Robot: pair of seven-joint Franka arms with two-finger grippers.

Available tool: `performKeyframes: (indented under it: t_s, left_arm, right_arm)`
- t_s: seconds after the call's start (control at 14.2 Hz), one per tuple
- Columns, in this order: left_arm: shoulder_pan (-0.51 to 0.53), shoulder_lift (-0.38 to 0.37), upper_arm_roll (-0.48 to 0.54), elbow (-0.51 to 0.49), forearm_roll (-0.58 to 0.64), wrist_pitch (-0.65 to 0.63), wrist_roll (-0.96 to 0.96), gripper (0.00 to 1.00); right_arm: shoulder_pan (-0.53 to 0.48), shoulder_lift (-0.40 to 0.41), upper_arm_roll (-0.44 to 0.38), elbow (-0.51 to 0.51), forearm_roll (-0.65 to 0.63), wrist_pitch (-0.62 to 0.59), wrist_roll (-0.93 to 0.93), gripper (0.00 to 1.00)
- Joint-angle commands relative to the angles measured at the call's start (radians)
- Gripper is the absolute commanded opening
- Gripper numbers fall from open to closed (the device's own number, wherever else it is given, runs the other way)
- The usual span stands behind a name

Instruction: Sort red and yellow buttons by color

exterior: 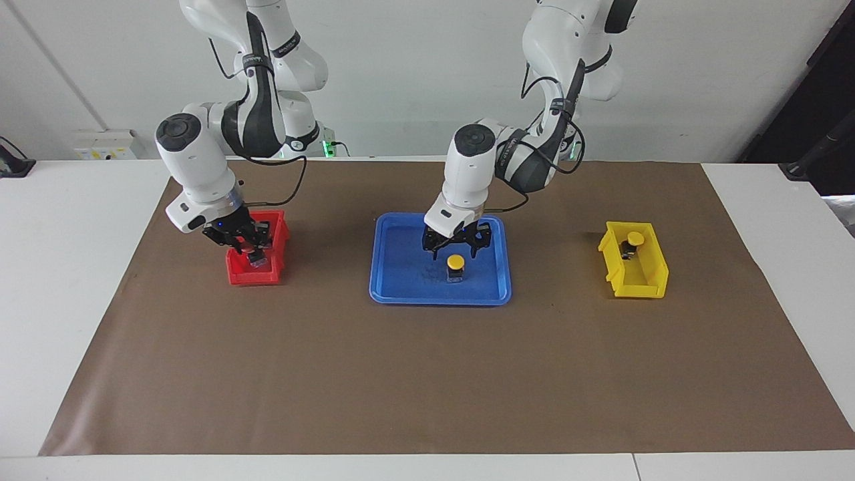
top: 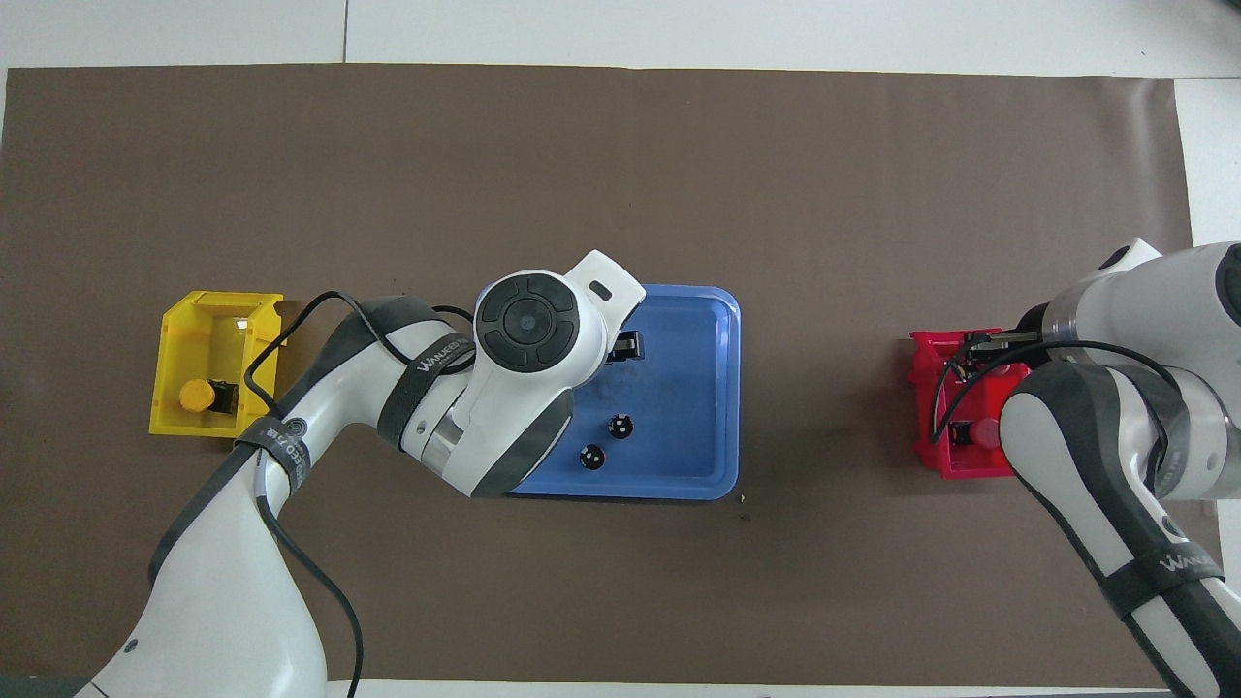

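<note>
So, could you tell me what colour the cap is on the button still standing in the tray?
Yellow: the button in the blue tray shows best in the facing view.

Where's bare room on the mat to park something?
Free: brown mat on the side of the blue tray away from the robots, and the strips between tray and yellow bin or red bin. Crowded: inside the tray and bins.

there were two yellow buttons (exterior: pixel 455 260) (exterior: pixel 635 238), two red buttons (top: pixel 984 433) (exterior: pixel 256 262) (one mostly hidden), two dark cylinders (top: pixel 620 425) (top: pixel 591 458), two bins (exterior: pixel 277 230) (exterior: pixel 651 286), one tray (exterior: pixel 401 295).
</note>
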Motion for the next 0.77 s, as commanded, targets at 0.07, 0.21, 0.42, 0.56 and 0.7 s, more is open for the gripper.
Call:
performKeyframes:
  t_s: [0.07, 0.21, 0.42, 0.56, 0.7]
  left_arm:
    - [-0.003, 0.014, 0.014, 0.018, 0.013, 0.007, 0.000, 0.82]
    - [0.000, 0.014, 0.014, 0.018, 0.013, 0.015, 0.000, 0.73]
    - [0.000, 0.014, 0.014, 0.021, 0.013, 0.017, 0.000, 0.62]
    - [0.002, 0.014, 0.014, 0.021, 0.013, 0.018, 0.000, 0.44]
    - [0.003, 0.015, 0.012, 0.018, 0.011, 0.032, -0.002, 0.12]
  right_arm:
    - [-0.018, -0.017, 0.007, -0.048, 0.020, 0.038, -0.047, 0.22]
    - [-0.012, 0.000, 0.007, -0.053, 0.020, 0.050, -0.045, 0.22]
    - [-0.010, -0.006, 0.007, -0.074, 0.018, 0.052, -0.050, 0.22]
    - [-0.009, -0.011, 0.007, -0.088, 0.018, 0.052, -0.050, 0.22]
    - [-0.009, -0.014, 0.007, -0.102, 0.018, 0.063, -0.050, 0.22]
